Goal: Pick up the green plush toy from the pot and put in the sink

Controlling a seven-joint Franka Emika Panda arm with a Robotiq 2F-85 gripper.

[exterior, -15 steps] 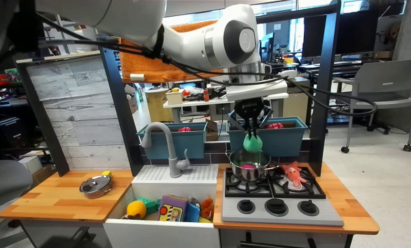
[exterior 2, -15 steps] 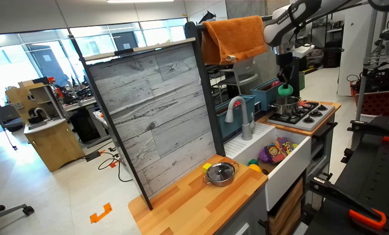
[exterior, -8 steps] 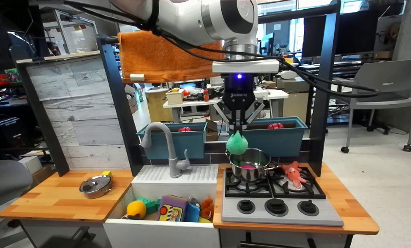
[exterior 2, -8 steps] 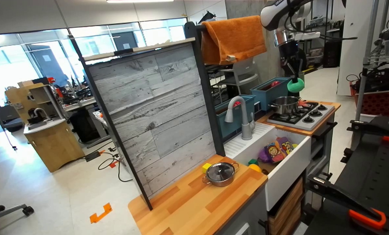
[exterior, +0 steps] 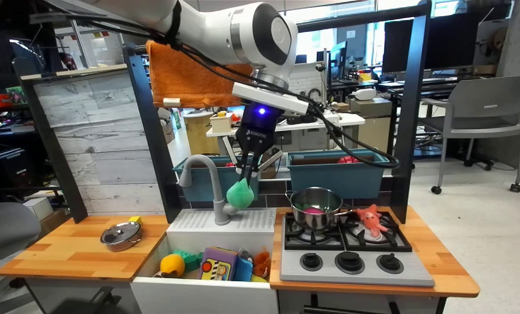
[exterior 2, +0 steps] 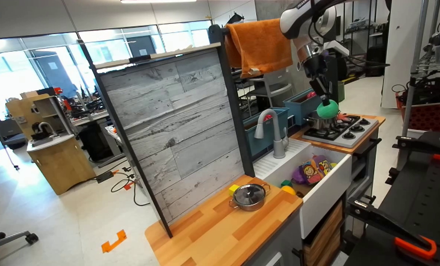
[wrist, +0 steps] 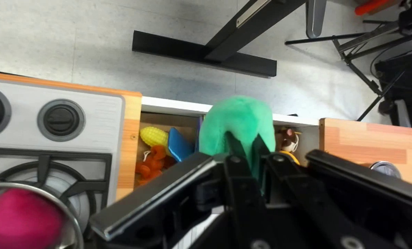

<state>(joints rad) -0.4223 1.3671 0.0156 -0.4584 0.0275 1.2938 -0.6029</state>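
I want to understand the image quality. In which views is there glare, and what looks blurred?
In both exterior views, the windows look overexposed; in an exterior view, the floor has bright glare; in an exterior view, a blue light glows on the pincer; in the wrist view, the pink object inside the pot is blurred, and the green plush toy looks soft.

Wrist view: cropped pot (wrist: pixel 70 217); part-hidden sink (wrist: pixel 175 104)
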